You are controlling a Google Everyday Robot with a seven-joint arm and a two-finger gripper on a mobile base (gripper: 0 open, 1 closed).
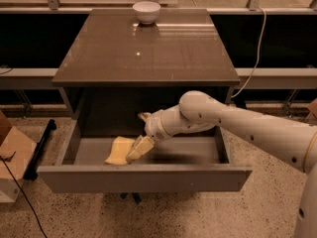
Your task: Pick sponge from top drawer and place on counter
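The top drawer [143,177] is pulled out and open. The pale-yellow sponge [118,150] lies on its grey floor, left of centre. My gripper [138,138] is down inside the drawer, just right of the sponge. It is open, and its lower finger [140,148] touches or overlaps the sponge's right edge. The upper finger [144,116] sits higher, near the drawer's back. The sponge rests on the floor. The glossy grey-brown counter [148,48] is above the drawer.
A white bowl [146,11] stands at the counter's far edge. A cardboard box [12,157] and a black bar [42,145] lie on the floor to the left. A cable [255,53] hangs at the right. My arm [247,128] crosses the drawer's right side.
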